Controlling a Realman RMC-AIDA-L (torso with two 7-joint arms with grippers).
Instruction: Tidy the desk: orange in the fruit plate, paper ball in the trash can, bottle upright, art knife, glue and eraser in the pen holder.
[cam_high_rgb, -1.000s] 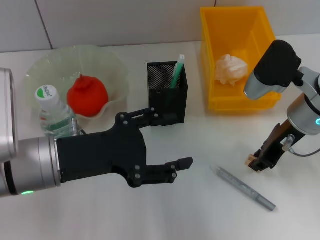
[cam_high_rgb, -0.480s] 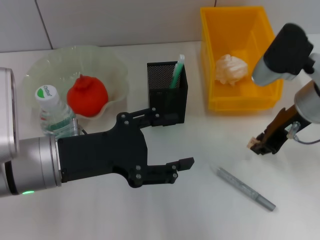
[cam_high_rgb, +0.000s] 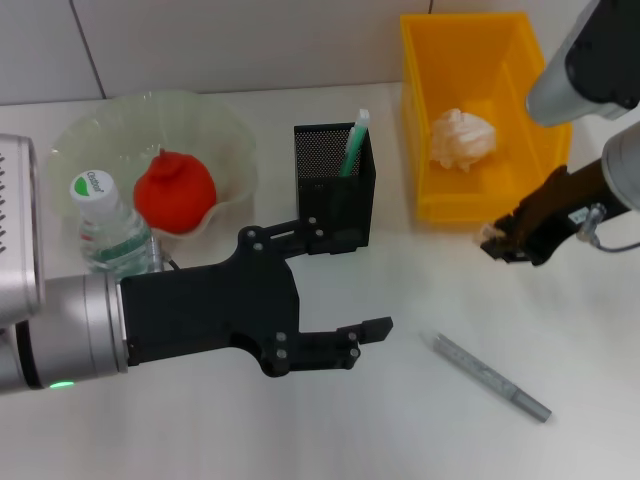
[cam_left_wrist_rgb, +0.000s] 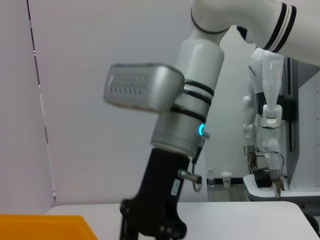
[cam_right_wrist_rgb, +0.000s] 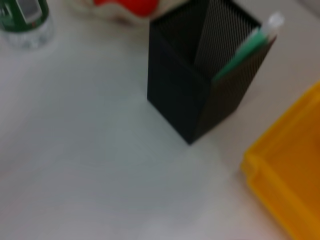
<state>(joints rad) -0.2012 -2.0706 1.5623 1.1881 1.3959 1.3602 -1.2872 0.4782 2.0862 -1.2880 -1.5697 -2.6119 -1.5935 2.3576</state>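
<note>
My right gripper (cam_high_rgb: 500, 240) is shut on the tiny beige eraser (cam_high_rgb: 490, 233) and holds it above the table, just in front of the yellow trash can (cam_high_rgb: 520, 205). The black mesh pen holder (cam_high_rgb: 335, 190) stands to its left with a green stick (cam_high_rgb: 354, 142) in it; it also shows in the right wrist view (cam_right_wrist_rgb: 200, 95). The grey art knife (cam_high_rgb: 490, 376) lies on the table. The paper ball (cam_high_rgb: 462, 138) is in the trash can. The orange (cam_high_rgb: 175, 192) lies in the fruit plate (cam_high_rgb: 110, 135). The bottle (cam_high_rgb: 110, 225) stands upright. My left gripper (cam_high_rgb: 340, 283) is open and empty in front of the pen holder.
The trash can's corner shows in the right wrist view (cam_right_wrist_rgb: 290, 180), close to the pen holder. The left wrist view shows my right arm (cam_left_wrist_rgb: 170, 125) from the side. The wall runs along the table's far edge.
My right gripper has risen and moved back and to the left with the eraser, from beside the art knife to the front of the trash can. My left arm has barely moved.
</note>
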